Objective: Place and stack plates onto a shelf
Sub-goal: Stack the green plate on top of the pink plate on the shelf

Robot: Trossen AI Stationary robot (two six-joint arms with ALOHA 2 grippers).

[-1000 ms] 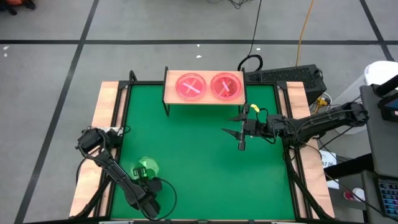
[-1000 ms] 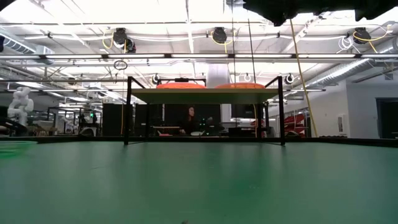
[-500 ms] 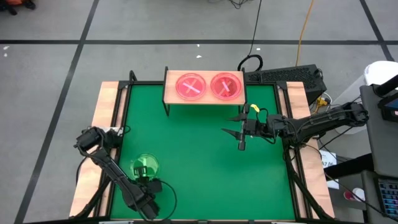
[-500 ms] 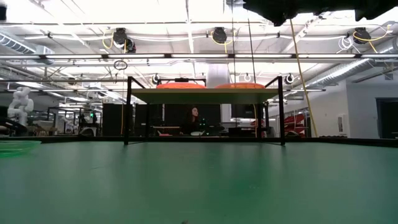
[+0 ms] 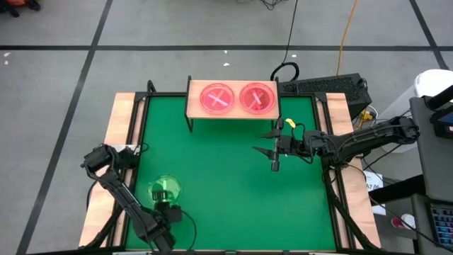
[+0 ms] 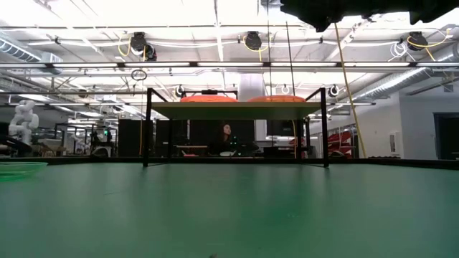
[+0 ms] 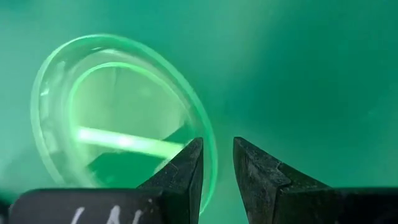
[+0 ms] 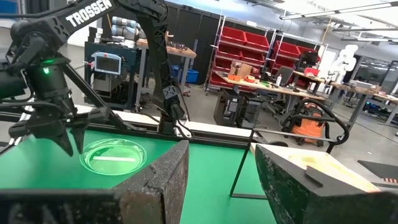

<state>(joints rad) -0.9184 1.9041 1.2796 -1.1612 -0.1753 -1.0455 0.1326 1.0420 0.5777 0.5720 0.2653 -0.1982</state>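
Resting on green mat (image 5: 233, 177) near front-left corner: green plate (image 5: 165, 189), translucent, bright stripe across centre. Left gripper (image 5: 168, 212) just beside plate's near rim, fingers (image 7: 186, 171) narrowly parted, straddling rim edge, gripping nothing. Shelf (image 5: 192, 99) at mat's far edge, light wood on black legs, bearing two pink plates side by side: left pink plate (image 5: 217, 98), right pink plate (image 5: 257, 98). Right gripper (image 5: 271, 149) hovering mid-right above mat, near shelf's right end, fingers (image 8: 155, 177) partly open, empty. Person seated in room beyond shelf (image 6: 224, 140).
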